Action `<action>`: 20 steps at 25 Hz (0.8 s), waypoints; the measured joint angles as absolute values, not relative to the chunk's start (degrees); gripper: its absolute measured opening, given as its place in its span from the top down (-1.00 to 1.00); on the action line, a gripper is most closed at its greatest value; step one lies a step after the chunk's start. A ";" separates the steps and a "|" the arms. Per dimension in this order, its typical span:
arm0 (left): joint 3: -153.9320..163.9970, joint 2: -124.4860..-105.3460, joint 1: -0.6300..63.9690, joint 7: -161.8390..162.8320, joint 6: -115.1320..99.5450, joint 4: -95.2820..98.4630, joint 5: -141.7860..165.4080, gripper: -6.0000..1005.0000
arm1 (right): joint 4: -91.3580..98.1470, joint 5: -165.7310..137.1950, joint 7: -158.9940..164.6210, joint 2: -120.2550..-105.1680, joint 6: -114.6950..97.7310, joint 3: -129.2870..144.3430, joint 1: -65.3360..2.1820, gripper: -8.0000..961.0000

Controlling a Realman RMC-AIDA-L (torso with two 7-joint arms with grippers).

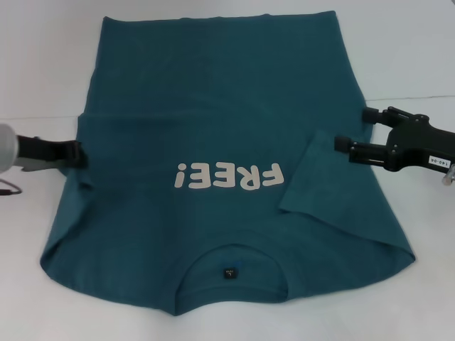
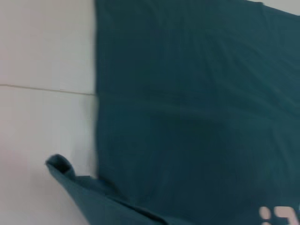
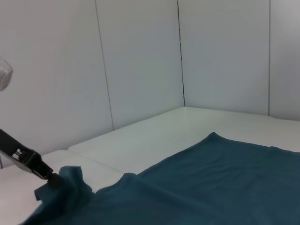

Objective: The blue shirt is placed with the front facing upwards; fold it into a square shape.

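The blue shirt [image 1: 213, 142] lies flat on the white table [image 1: 43, 71], front side up. The collar with its small dark tag [image 1: 229, 273] is at the edge nearest the robot; the hem is at the far edge. The cream lettering "FREE!" [image 1: 229, 175] reads upside down from the robot's position.

The right sleeve [image 1: 323, 185] is already folded inward and lies on the chest area, its edge just beside the lettering.

The left gripper [image 1: 77, 153] is at the shirt's left edge, level with the lettering. Its fingers are closed on the left sleeve fabric [image 3: 63, 185]. The right wrist view shows the cloth bunched and raised off the table at the fingertips.

The right gripper [image 1: 352, 131] is over the shirt's right edge, beside the folded sleeve. Its two fingers [image 1: 373, 115] stand apart, and no fabric lies between them.

In the left wrist view, the shirt's side edge runs straight along the table, with a lifted fold of cloth [image 2: 61, 165] beside it.
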State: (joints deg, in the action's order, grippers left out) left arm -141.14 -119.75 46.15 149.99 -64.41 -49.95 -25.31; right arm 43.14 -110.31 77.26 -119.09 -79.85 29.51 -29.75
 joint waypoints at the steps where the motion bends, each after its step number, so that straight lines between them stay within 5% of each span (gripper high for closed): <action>1: -141.14 -120.02 46.55 149.99 -64.43 -49.92 -25.31 0.91 | 43.11 -110.30 77.17 -119.09 -79.84 29.52 -29.68 -0.96; 20: -140.54 -122.63 52.59 149.59 -58.52 -40.30 -25.40 0.90 | 40.97 -110.30 74.67 -119.06 -80.28 29.11 -29.09 -0.96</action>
State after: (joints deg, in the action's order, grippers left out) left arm -140.54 -122.63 52.59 149.59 -58.52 -40.30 -25.40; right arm 40.97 -110.30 74.67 -119.06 -80.28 29.11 -29.09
